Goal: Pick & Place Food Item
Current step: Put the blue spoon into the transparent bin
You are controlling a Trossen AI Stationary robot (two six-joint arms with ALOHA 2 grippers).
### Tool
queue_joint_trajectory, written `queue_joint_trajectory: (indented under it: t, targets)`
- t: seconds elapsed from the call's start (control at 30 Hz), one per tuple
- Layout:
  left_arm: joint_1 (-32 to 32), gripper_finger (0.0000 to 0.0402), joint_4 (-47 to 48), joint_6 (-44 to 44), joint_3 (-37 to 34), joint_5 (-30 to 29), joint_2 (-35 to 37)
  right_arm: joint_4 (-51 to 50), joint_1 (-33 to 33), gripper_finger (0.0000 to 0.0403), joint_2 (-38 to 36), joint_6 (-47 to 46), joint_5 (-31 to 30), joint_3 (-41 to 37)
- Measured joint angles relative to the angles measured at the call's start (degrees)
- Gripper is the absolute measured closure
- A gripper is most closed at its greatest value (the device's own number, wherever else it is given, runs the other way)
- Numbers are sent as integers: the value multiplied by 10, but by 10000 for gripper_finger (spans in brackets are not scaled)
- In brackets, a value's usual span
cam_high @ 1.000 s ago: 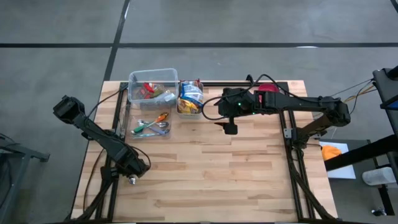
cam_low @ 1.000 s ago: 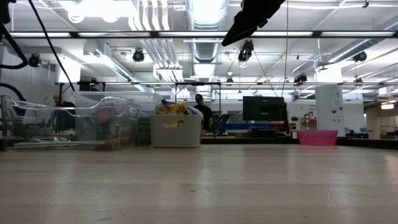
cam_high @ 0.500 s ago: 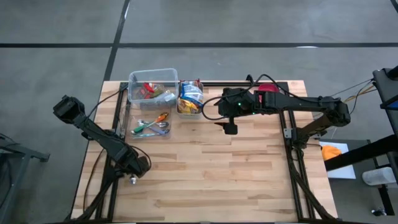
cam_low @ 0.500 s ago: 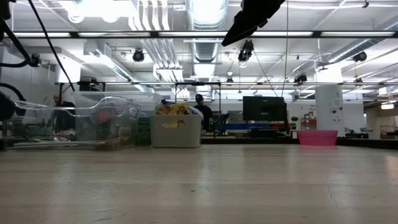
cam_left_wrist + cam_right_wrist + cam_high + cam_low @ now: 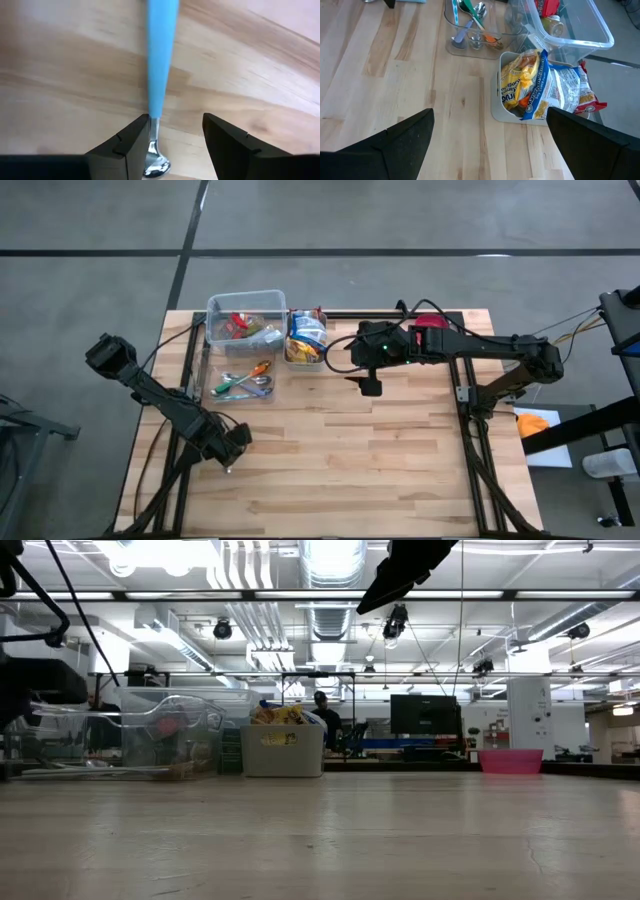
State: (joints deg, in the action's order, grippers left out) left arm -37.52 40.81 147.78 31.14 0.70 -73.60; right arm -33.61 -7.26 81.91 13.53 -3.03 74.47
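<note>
A spoon with a blue handle (image 5: pixel 160 60) lies on the wooden table near its left front. Its shiny bowl (image 5: pixel 155 162) shows between the fingertips of my left gripper (image 5: pixel 175 135), which points down and stands open over it (image 5: pixel 232 448). From above only the bowl (image 5: pixel 229 468) peeks out. Food bags fill a small grey bin (image 5: pixel 305 340) at the far edge. My right gripper (image 5: pixel 371 385) hangs open above the table, near that bin (image 5: pixel 540 85), holding nothing. My left gripper has the spoon's metal neck (image 5: pixel 154 125) right beside the inner side of one finger (image 5: pixel 132 145), while the other finger stands well apart from it. I cannot tell whether that finger touches the neck. The spoon lies on the table.
A clear bin (image 5: pixel 245 315) with packaged food stands at the far left, and a clear tray (image 5: pixel 240 385) of utensils lies in front of it. Bare wood spreads across the middle and the near half of the table (image 5: pixel 400 470). Arm frames run along both side edges.
My left gripper has shifted a little toward the table's right edge and has turned at the wrist. The shiny spoon bowl under it now shows farther right than before. My right arm has kept still.
</note>
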Motion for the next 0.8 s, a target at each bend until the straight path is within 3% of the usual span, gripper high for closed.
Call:
queue_joint_trajectory:
  t: [0.33,0.8]
  targets:
    - [0,214,-38,-68,0,-9,0,0,0,18,0,0,0,0]
    - [0,214,-40,-24,-22,18,2,0,0,18,0,0,0,0]
